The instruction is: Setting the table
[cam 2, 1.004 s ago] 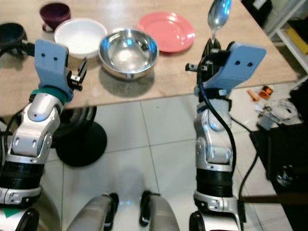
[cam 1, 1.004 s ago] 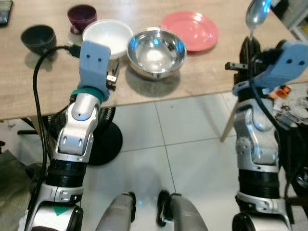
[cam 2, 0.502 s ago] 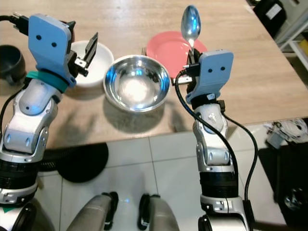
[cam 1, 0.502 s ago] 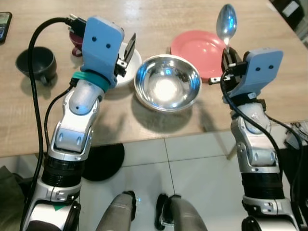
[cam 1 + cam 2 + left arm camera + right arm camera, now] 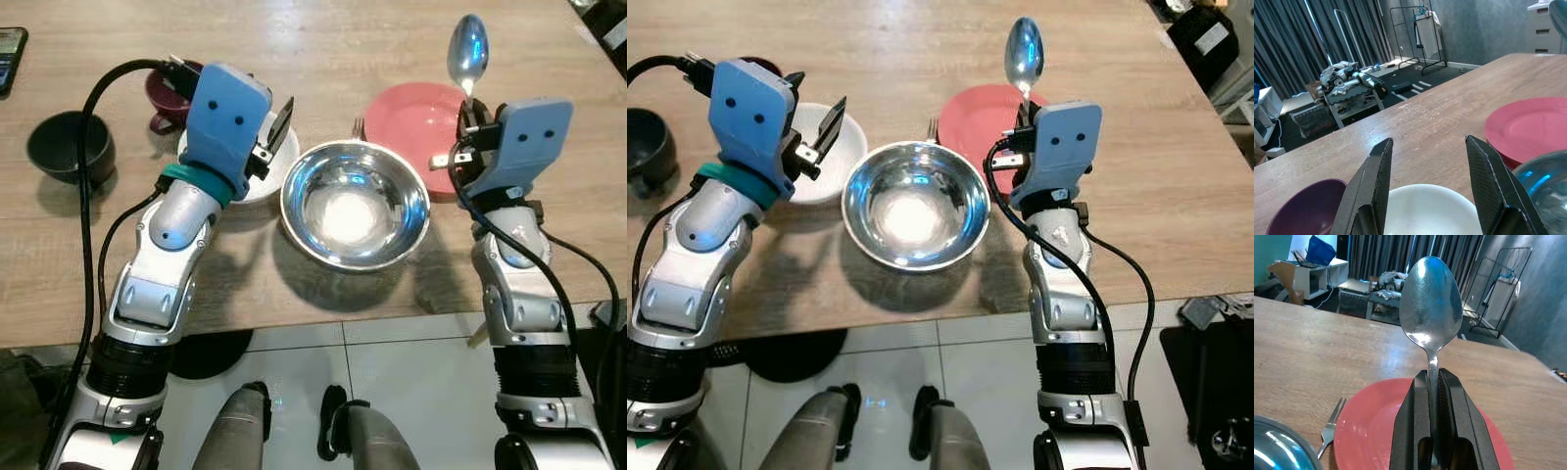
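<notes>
Spoon in hand, placing step pending beside the steel bowl.

Right gripper (image 5: 1023, 98) pinches the spoon (image 5: 1024, 51) by its handle, bowl end up, over the pink plate (image 5: 416, 117) just right of the steel bowl (image 5: 355, 203). Left gripper (image 5: 1427, 188) is spread and empty above the white bowl (image 5: 1425, 210), left of the steel bowl; a fork (image 5: 1330, 428) lies between steel bowl and plate. Likely next: lower and lay the spoon flat on bare table near the steel bowl, then let go.

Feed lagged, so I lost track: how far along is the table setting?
Laid out: steel bowl, pink plate, white bowl, fork, two cups. In hand: the right gripper, jaws shut, holds the spoon upright over the plate. Left gripper hangs open above the white bowl. Left: placing the spoon.
</notes>
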Controlling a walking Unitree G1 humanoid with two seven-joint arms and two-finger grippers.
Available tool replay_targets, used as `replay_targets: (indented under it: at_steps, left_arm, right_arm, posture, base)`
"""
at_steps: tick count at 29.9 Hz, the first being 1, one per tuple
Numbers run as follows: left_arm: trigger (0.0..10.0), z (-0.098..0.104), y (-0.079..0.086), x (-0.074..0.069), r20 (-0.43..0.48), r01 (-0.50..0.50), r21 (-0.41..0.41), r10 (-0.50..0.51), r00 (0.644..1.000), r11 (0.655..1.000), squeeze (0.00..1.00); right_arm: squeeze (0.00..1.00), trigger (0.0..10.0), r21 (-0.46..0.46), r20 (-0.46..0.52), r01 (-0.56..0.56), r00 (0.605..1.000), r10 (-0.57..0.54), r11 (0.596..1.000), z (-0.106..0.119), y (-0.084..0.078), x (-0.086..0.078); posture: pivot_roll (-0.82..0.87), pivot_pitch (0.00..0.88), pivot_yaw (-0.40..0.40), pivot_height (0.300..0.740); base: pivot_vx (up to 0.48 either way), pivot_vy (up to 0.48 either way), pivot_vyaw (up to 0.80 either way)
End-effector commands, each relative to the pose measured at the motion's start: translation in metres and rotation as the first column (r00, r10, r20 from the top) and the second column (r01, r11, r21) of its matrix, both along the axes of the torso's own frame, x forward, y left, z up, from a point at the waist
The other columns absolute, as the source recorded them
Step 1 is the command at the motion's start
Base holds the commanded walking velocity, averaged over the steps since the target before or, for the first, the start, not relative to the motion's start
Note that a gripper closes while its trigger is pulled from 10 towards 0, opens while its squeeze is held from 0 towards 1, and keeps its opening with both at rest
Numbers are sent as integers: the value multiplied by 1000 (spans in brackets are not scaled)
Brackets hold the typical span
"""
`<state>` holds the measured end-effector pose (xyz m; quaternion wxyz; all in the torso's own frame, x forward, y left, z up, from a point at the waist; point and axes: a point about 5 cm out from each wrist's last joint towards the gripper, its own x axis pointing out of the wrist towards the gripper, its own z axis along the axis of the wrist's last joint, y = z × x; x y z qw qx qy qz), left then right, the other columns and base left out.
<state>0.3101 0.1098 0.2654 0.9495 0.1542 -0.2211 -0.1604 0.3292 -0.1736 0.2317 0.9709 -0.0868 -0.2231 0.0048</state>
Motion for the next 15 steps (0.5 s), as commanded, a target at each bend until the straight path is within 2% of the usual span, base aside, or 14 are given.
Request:
replay_targets:
  at_steps: [1, 5, 9, 13, 15]
  left_arm:
    - [10000, -4, -4, -3, -11, 18, 6, -18, 1000, 1000, 0]
    - [10000, -4, -4, -3, -14, 18, 6, -18, 1000, 1000, 0]
    - [10000, -5, -4, -4, -20, 19, 10, -19, 1000, 1000, 0]
    - [10000, -6, -4, -4, -23, 20, 11, -20, 1000, 1000, 0]
    - [10000, -8, -4, -3, -27, 21, 12, -21, 999, 1000, 0]
  right_arm:
    - [0, 10000, -11, -13, 18, 1000, -18, 1000, -5, -4, 0]
    - [0, 10000, -25, -21, 24, 999, -24, 999, -8, -2, 1]
    - [0, 10000, -115, -58, 62, 996, -69, 991, -17, -4, 4]
    - [0, 10000, -120, -91, 87, 991, -98, 989, -24, -10, 6]
    - [0, 10000, -77, -136, 96, 985, -105, 992, -34, -18, 8]
  posture:
    - [235, 155, 7, 740]
    - [236, 156, 5, 740]
    - [236, 156, 4, 740]
    - [236, 156, 4, 740]
    - [235, 151, 5, 740]
  base:
    - [0, 0, 0]
    - [0, 0, 0]
    - [0, 0, 0]
    - [0, 0, 0]
    - [0, 0, 0]
